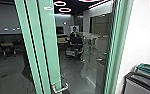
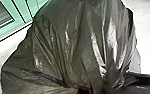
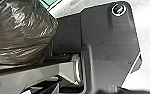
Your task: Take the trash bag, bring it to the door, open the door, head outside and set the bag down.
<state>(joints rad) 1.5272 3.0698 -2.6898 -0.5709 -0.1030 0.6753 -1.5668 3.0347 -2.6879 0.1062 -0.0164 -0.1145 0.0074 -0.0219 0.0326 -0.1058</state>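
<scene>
A dark, shiny trash bag (image 2: 73,45) shows large in the left wrist view, its plastic creased and drawn together at the lower middle. Part of the trash bag (image 3: 18,32) also appears in the right wrist view, beside the robot's own dark plate and jointed bar. How the bag is held cannot be made out. In the head view a green-framed glass door (image 1: 49,45) stands in front of me, with a metal lever handle (image 1: 59,88) low on the frame.
Bins with dark and green rims (image 1: 143,81) stand at the right beside a white wall (image 1: 141,37). Through the glass, a person (image 1: 74,37) appears small, near a chair (image 1: 74,52), with tables behind.
</scene>
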